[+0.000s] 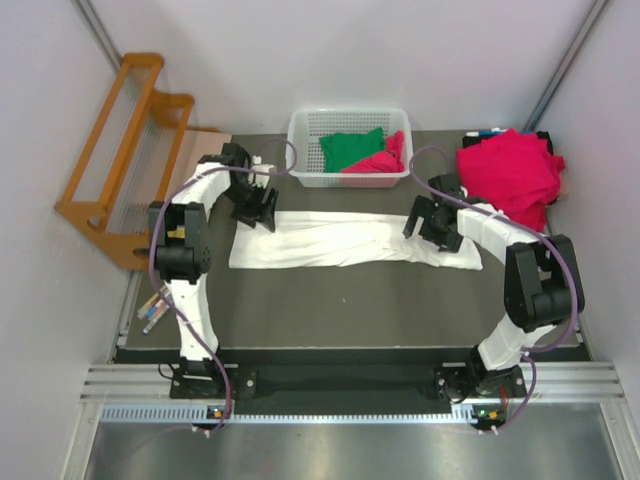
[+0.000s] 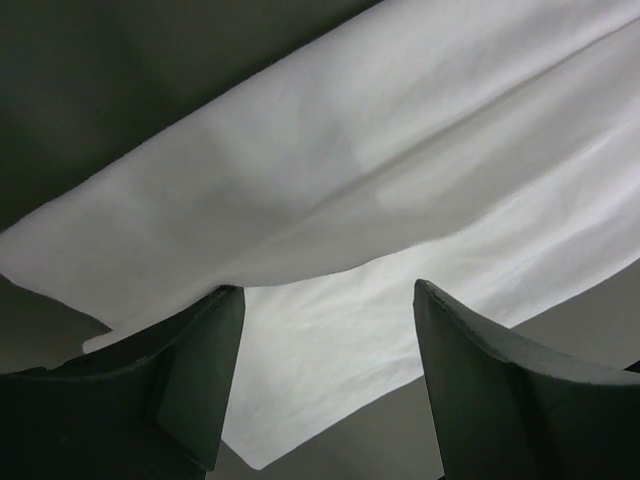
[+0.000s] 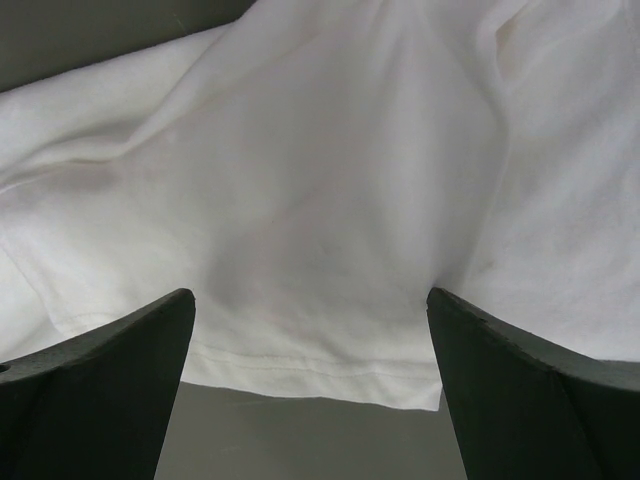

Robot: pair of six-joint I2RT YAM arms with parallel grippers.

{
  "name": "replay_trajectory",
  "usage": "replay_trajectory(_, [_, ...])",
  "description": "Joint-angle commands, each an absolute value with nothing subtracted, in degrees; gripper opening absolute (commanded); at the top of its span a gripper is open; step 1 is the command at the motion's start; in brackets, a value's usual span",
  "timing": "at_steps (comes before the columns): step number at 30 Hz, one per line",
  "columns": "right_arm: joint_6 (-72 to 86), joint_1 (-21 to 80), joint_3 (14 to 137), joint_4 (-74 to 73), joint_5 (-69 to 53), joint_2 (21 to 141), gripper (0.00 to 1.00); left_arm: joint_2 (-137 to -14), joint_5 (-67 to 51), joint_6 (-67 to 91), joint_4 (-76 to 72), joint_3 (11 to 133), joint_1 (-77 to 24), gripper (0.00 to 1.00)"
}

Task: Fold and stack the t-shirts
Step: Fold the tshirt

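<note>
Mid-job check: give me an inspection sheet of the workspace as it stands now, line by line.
Surface: dark table, no spills seen.
Job's things: white t-shirt folded into a long strip across the middle; crimson-pink pile at the far right; green t-shirt and pink t-shirt in the white basket.
Clutter: markers at the left edge.
Grippers: left end effector and right end effector both open, one over each end of the white t-shirt.
Cables: purple cables loop along both arms; none seen snagged.
Surroundings: wooden rack to the left; white walls.
</note>
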State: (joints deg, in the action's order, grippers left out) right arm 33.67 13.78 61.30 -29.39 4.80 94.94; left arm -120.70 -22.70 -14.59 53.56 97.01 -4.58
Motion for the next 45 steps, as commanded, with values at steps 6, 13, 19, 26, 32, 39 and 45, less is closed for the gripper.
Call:
replay_trajectory(6, [33.31,14.41,64.07,-28.65,6.42,94.66,1.0,-124.27,-21.19,-13.8,51.68,98.53,-4.22,0.73])
replay_trajectory(13, [33.13,14.41,63.72,-28.56,6.85,95.1,1.0,-127.44,-20.04,-13.36,50.8,101.16,-3.25,0.73])
replay_trajectory(19, [33.22,14.33,63.9,-28.56,7.29,95.8,0.99,-128.84,-18.46,-12.66,48.87,102.48,-0.44,0.73])
replay_trajectory(26, [33.84,14.15,63.37,-27.95,6.59,97.29,1.0,-127.36,-16.52,-13.27,47.11,98.88,3.16,0.72])
replay_trajectory(32, [34.28,13.89,63.37,-27.16,5.98,98.26,1.0,-119.81,-21.09,-12.83,48.69,95.37,1.68,0.72])
replay_trajectory(39, [35.16,13.89,61.35,-26.1,5.19,98.44,1.0,-109.17,-23.9,-13.27,53.08,92.46,-4.65,0.73])
replay_trajectory(45, [35.16,13.89,59.86,-25.75,5.27,97.56,1.0,-105.73,-24.51,-12.14,50.63,87.54,-10.81,0.75])
